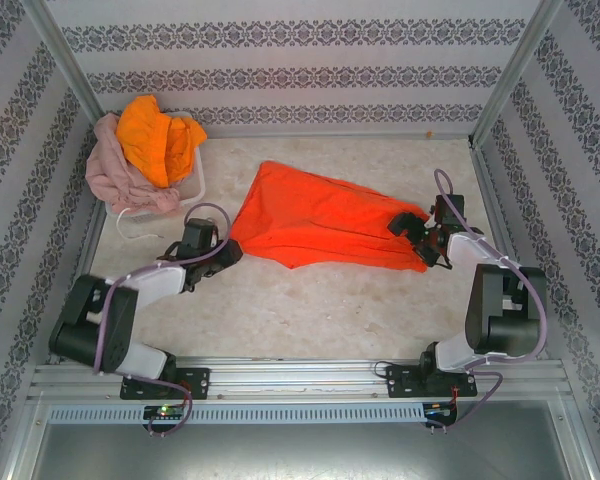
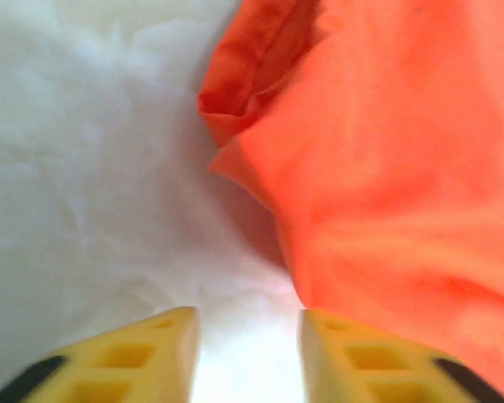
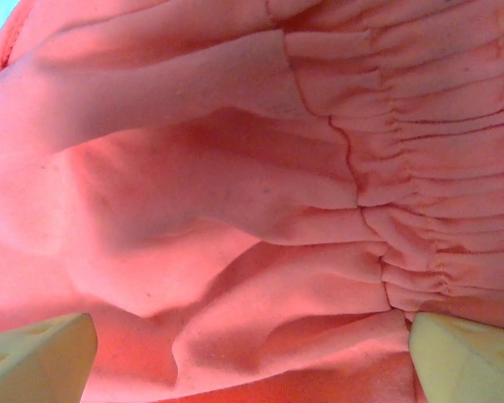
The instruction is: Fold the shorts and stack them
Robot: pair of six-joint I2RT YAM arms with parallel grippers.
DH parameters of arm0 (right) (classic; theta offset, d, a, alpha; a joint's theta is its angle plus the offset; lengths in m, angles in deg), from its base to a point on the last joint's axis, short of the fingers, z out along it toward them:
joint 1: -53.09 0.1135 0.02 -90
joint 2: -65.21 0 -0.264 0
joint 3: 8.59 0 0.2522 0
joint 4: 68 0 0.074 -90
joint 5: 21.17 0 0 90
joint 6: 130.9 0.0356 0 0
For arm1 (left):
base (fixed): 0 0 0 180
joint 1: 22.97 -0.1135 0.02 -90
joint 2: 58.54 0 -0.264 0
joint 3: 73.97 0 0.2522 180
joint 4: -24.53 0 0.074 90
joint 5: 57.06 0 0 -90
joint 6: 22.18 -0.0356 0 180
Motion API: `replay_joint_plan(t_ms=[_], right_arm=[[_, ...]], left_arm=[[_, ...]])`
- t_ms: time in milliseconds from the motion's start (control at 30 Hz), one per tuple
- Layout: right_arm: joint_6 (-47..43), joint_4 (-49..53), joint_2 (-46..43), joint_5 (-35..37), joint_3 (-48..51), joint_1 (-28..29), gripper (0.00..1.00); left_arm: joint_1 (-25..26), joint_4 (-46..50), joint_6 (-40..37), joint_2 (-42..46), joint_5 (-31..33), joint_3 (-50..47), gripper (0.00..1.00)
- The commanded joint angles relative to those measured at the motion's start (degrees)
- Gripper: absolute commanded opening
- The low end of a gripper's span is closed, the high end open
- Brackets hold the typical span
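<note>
- You're looking at the red-orange shorts [image 1: 320,220] lying spread across the middle of the desk [image 1: 310,310]. The wider end is pointing toward the left edge, and the narrower end w/ the gathered waist is pointing toward the right edge.
- Your left gripper [image 1: 230,252] is sitting low at the shorts' left tip. In the left wrist view its yellow fingers [image 2: 151,353] are standing apart w/ bare desk showing btwn them. They're gripping nothing, and the right-hand one is lying just beside the fabric edge.
- Your right gripper [image 1: 413,240] is sitting at the waist end. In the right wrist view its fingers [image 3: 42,357] are spread wide, w/ the gathered elastic waist bunching up btwn them but not being pinched.
- The dusty pink shorts [image 1: 105,165] and the yellow-orange shorts [image 1: 155,135] are lying heaped in the white mesh basket [image 1: 199,180] at the far left corner. The yellow-orange pair is lying on top, and the pink pair is hanging over the basket's left side.
</note>
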Motion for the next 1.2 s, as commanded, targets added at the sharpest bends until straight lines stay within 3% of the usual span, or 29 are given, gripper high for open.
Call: replay_joint_plan(t_ms=[0, 67, 167, 300, 500, 800, 967, 1167], right_arm=[[-2.46, 3.84, -3.22, -1.16, -2.05, -0.17, 0.96], [-2.37, 4.07, -5.40, -1.99, -2.80, 1.21, 0.96], [-1.99, 4.45, -8.00, -1.54, -4.38, 5.18, 0.96], [0.51, 3.55, -8.53, -1.54, -6.33, 11.28, 0.96], [2.20, 2.67, -3.80, -1.04, -8.81, 18.65, 0.98], [0.91, 2.64, 3.94, 0.63, -7.32, 19.45, 0.98], [-0.47, 2.59, 6.20, 1.10, -5.93, 18.09, 0.98], [-1.75, 2.69, 8.56, -0.31, -6.01, 17.15, 0.98]], left_arm=[[0.20, 4.53, -4.22, 9.09, 4.49, 3.35, 0.56], [0.21, 7.63, -7.23, 11.34, 4.65, 6.41, 0.70], [0.19, 7.29, -9.23, 10.11, -0.19, 11.13, 0.80], [0.93, -0.42, -5.07, 2.25, -9.93, 16.43, 0.86], [5.03, -8.85, -0.98, -11.55, -13.59, 22.81, 0.89], [5.45, -16.14, -0.89, -24.82, -8.16, 22.26, 0.89], [4.06, -20.60, 0.43, -26.11, -3.37, 15.91, 0.90], [1.66, -24.27, 2.32, -23.74, -2.20, 7.07, 0.90]])
